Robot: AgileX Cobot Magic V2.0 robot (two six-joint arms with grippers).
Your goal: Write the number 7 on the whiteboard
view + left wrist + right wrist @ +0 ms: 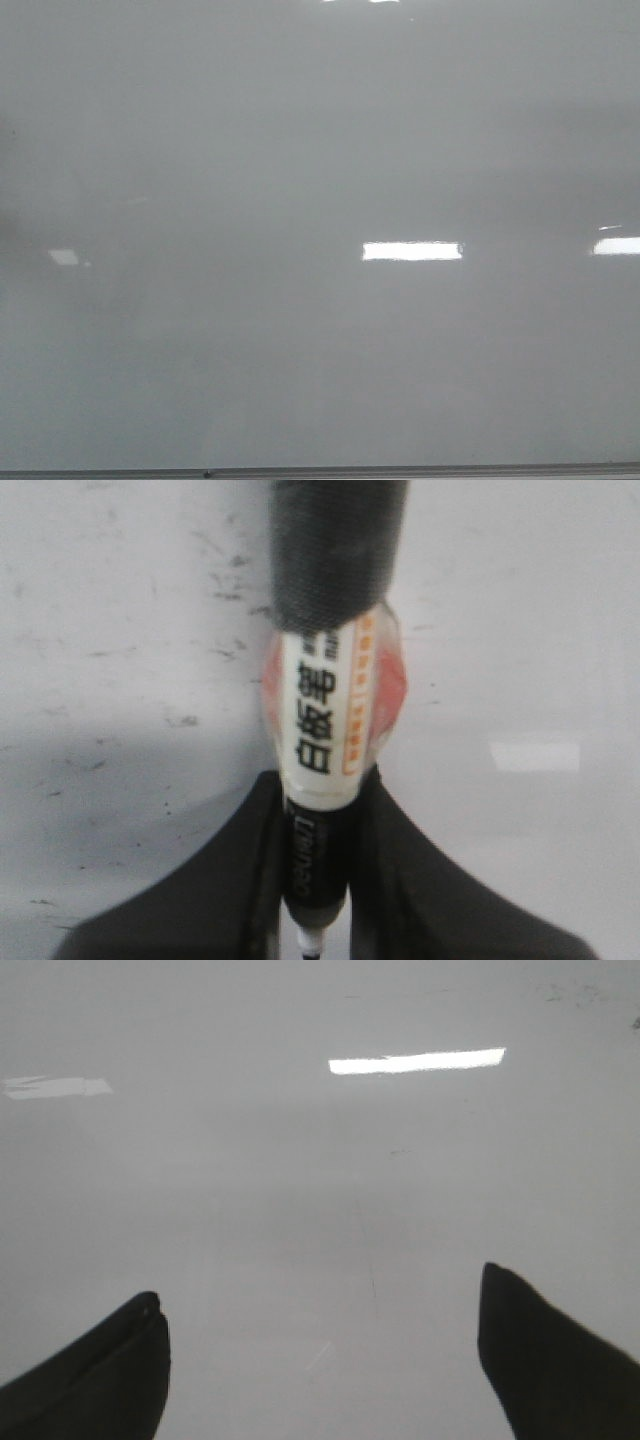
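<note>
Across the front view the whiteboard (pixel 300 150) fills nearly everything, pale grey and glossy, with bright rectangular light reflections (pixel 412 251) on it and a thin frame strip (pixel 320 471) along its lower edge; no marker line shows anywhere on it in this view, so the number 7 appears not yet begun. Neither arm is visible from the front camera; only the wrist views show them.

The left gripper (pixel 318 860) is clamped on a whiteboard marker (pixel 325 730); its two dark fingers (pixel 230 880) press the barrel from either side; the barrel's long axis runs straight away from the fingers toward the board, white label and thick dark rear end back toward the camera and the thin tip (pixel 335 550) farthest out. That end is blurred, so whether it touches the surface cannot be told. The board behind it carries faint grey smudges (pixel 225 580) rather than any clear stroke.

The right gripper (pixel 320 1350) has its fingers (pixel 100 1370) spread wide apart with nothing between them, looking onto bare board (pixel 320 1180).

The writing arm is plainly the left, since it alone carries the pen; the coming move likely turns on closing the gap along the marker's own axis until the tip meets the board, then drawing the top stroke sideways; too much push could skid the tip or shift the pen in the grip.
</note>
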